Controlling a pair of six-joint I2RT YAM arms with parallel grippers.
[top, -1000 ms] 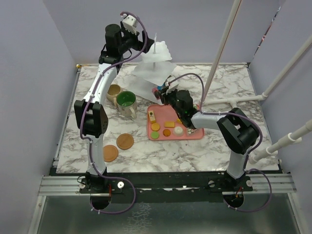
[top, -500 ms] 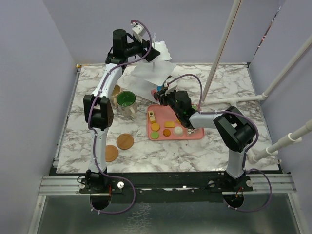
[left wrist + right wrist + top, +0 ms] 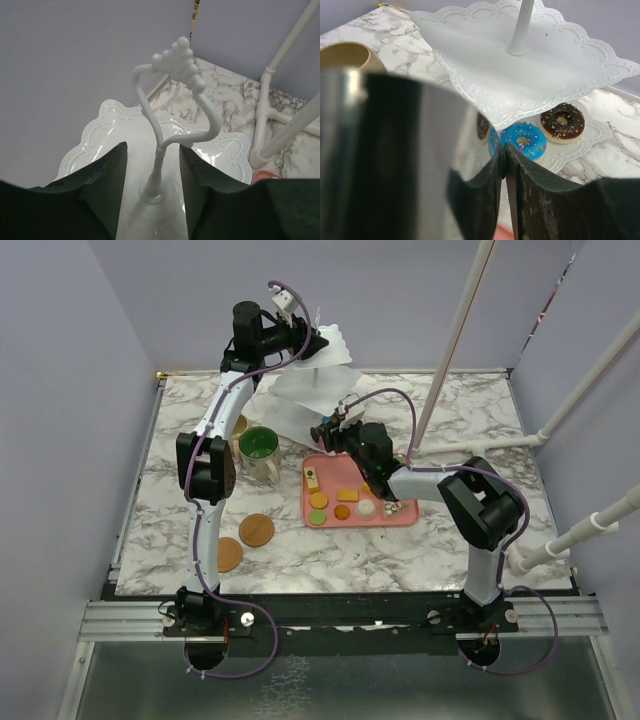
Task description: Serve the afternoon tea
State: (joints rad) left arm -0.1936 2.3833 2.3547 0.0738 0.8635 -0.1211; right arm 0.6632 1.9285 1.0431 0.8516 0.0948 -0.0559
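stand (image 3: 315, 390): white, 3 tiers, scalloped square plates. Loc: far centre of table (image 3: 480, 420). Long axis = centre post (image 3: 159, 165), about upright. Looped handle (image 3: 175, 65) w/ knobbed crest on top, pointing up.

left gripper (image 3: 152, 150): over top tier, reaching in from the left. Its fingers (image 3: 107, 185) stand apart, one each side of post, just above the top plate. Gap shows on both sides, no contact seen. Handle rises beyond the fingertips.

right gripper (image 3: 325, 428): at stand's near-right side, level w/ lower tiers, just far of tray (image 3: 360, 523). Wrist view shows dark shapes close to lens, shiny blur at left. Jaws apart or closed: can't tell.

blue donut (image 3: 522, 140) and choc donut (image 3: 562, 121): side by side on bottom tier, under the overhang of mid tier (image 3: 530, 75). A third, brown pc sits left of the blue, part hidden.

pastries (image 3: 348, 494): several small pcs on the pink tray, near of stand. Right arm crosses the tray's far-right part.

green mug (image 3: 260, 447): left of tray, near-left of stand.

beige mug (image 3: 237, 424): just far-left of green mug, part behind left arm.

coasters (image 3: 257, 530): 2, round, wooden, near-left on table, close together, well apart from stand.
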